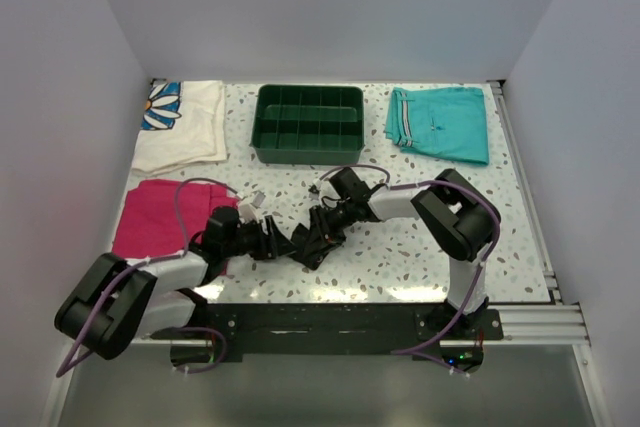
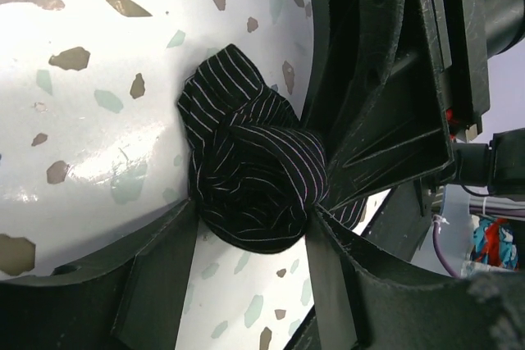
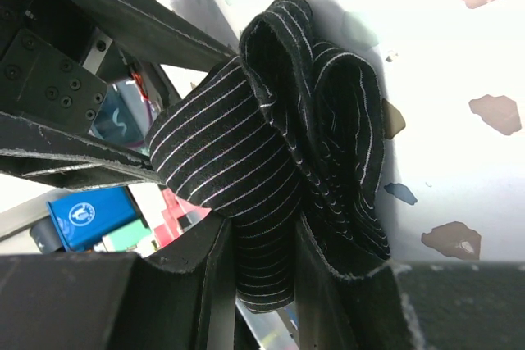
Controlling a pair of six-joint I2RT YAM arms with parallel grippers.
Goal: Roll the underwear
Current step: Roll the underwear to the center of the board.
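Observation:
The underwear [image 2: 254, 178] is a tight bundle of black, finely striped fabric lying on the speckled table. In the top view the underwear [image 1: 301, 244] is a dark lump between the two grippers near the table's middle front. My left gripper [image 2: 254, 220] is spread open, and its fingertips [image 2: 187, 223] flank the roll's near end, with bare table showing between the fingers behind the tips. My right gripper [image 3: 264, 239] is shut on a striped fold of the underwear [image 3: 246, 161], which hangs down between its fingers. The rest of the cloth bunches beside it.
A green compartment tray [image 1: 262, 152] stands at the back centre. Teal shorts [image 1: 440, 122] lie back right. A white floral cloth [image 1: 185, 125] lies back left, and a magenta folded cloth [image 1: 155, 217] lies under the left arm's cable. The right gripper's body [image 2: 385, 79] crowds the left wrist view.

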